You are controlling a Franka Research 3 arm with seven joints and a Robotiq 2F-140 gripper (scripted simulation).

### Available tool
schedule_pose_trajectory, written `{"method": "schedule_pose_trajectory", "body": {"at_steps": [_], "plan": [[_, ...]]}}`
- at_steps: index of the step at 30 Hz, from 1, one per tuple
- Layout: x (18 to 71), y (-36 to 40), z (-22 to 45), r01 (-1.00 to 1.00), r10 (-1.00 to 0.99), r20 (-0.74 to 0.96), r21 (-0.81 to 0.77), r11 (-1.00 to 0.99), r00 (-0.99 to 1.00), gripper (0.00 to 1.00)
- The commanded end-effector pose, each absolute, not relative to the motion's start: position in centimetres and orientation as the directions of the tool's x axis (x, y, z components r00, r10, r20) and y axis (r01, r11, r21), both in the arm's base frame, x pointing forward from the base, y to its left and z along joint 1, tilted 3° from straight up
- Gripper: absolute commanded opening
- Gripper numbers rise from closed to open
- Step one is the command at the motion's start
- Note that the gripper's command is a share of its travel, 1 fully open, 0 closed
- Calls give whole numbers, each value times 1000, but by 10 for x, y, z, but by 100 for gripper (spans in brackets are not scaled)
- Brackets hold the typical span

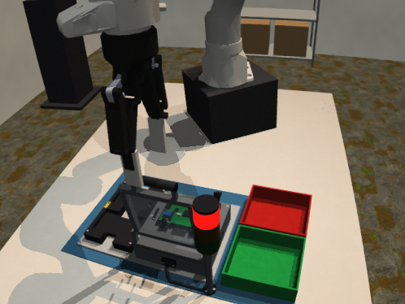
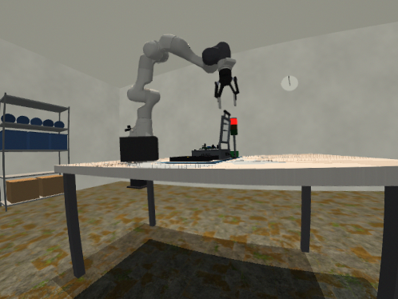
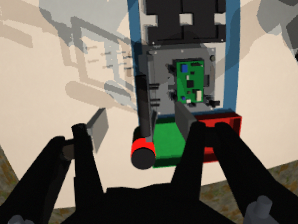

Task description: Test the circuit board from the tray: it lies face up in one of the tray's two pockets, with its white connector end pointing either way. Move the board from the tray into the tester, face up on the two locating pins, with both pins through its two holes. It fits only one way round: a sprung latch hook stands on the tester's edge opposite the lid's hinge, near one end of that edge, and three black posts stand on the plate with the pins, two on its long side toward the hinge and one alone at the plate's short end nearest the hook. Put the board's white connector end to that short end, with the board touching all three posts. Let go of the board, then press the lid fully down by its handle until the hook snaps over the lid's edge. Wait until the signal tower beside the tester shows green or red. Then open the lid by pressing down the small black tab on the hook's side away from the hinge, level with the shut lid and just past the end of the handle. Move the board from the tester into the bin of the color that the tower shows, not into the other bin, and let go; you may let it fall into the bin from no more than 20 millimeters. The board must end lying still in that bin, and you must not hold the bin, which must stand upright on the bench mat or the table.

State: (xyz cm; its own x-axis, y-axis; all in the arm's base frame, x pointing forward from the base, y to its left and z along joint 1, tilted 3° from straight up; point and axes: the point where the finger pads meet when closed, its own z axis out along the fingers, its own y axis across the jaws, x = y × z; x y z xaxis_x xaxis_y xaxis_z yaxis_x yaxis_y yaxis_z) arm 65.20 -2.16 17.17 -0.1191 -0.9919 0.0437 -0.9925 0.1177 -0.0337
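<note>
The black two-fingered gripper (image 2: pixel 226 105) hangs in the air above the grey metal tester (image 1: pixel 179 240), its fingers spread apart with nothing between them. It is only just above the raised lid.

The small green circuit board (image 3: pixel 190 83) lies face up on the tester's plate. In the wrist view its long axis runs from the black tray (image 3: pixel 184 18) toward the two bins, and a pale patch shows at the end nearer the bins, but it is too small to be sure that this is the white connector. From above, only part of the board (image 1: pixel 175 215) shows through the lid's frame, with a small blue part on it.

The clear-panelled tester lid (image 1: pixel 136 203) stands open and nearly upright, its black cylindrical handle (image 1: pixel 160 184) at the top edge.

The signal tower (image 1: pixel 206 217), a black post with a round lamp, stands at the tester's side nearest the bins and glows red. Beyond it sit the open red bin (image 1: pixel 302 209) and the open green bin (image 1: pixel 298 260), touching side by side. Tray and tester rest on a blue bench mat (image 1: pixel 75 244) on the pale table (image 1: pixel 305 134).
</note>
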Motion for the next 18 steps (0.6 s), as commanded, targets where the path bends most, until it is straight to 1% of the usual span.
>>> {"method": "schedule_pose_trajectory", "body": {"at_steps": [1,3,8,18], "plan": [[647,-19,172,-993,-993,41,-34,112,-114,58],[647,-19,172,-993,-993,41,-34,112,-114,58],[628,-17,172,-993,-993,41,-34,112,-114,58],[560,-10,170,-993,-993,41,-34,112,-114,58]]}}
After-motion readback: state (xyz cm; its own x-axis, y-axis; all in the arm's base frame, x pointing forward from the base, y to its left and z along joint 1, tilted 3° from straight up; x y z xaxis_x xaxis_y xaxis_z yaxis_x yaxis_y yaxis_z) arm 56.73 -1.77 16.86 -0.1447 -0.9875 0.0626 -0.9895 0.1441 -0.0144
